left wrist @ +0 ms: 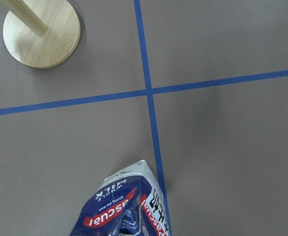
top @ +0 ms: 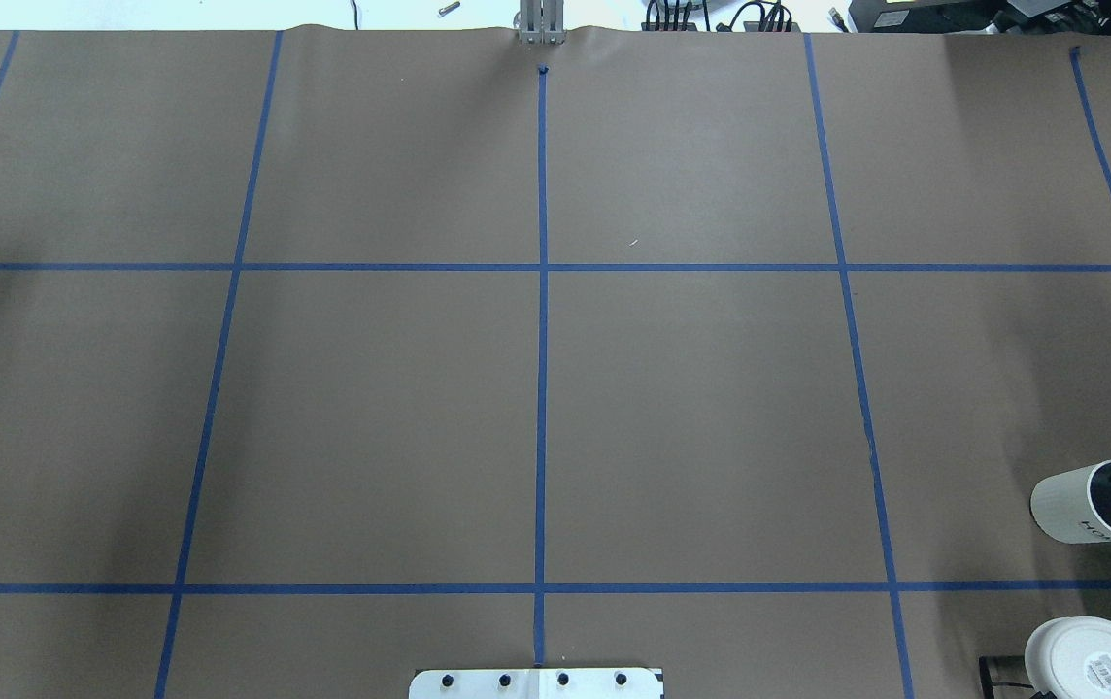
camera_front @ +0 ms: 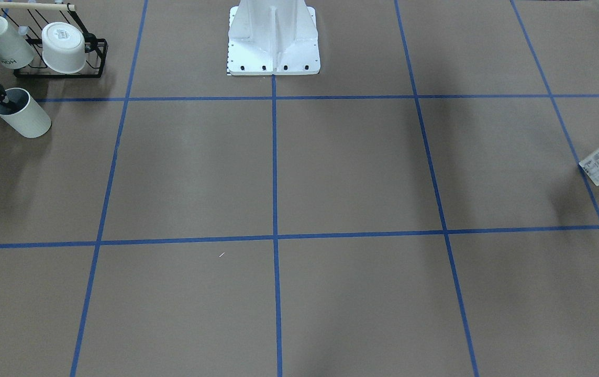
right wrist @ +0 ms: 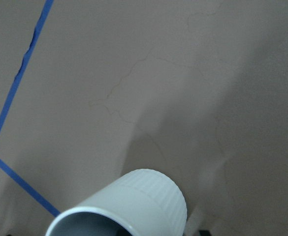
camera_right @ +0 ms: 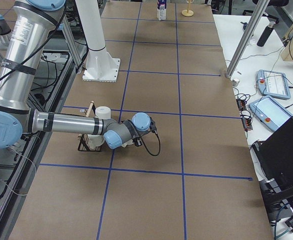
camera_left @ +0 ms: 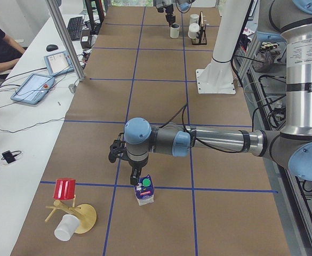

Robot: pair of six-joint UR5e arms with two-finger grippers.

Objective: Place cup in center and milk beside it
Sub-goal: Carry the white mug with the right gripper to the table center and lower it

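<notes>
Brown paper [camera_front: 352,167] ruled into squares by blue tape lines [camera_front: 274,157] covers your table. The plain white cylindrical mug with the dark grey inside [camera_front: 22,118] appears to stand upright on it, far out at the robot's right end and well apart from the middle crossing of the tape.

Look at the right gripper [camera_front: 0,116]. It comes down over the mug's rim with one finger inside, near the middle of the opening, and the other outside the wall. The jaws look parted, with the wall between them but not pinched.

This is the relation your next move turns on. The wall is already in the gap, so a close should take it. The centre then lies towards the robot's left, across two grid lines.

Just behind the mug, the black wire rack [camera_front: 95,57] holds two similar white mugs, so I would carry away from it.

The dark blue and white gable-top milk carton with the green cap [camera_left: 144,191] stands upright at the opposite end. The left gripper [camera_left: 135,177] hangs right over its top, and you cannot tell from that side view how its jaws stand. A round wooden stand [left wrist: 41,32] sits near the carton.
</notes>
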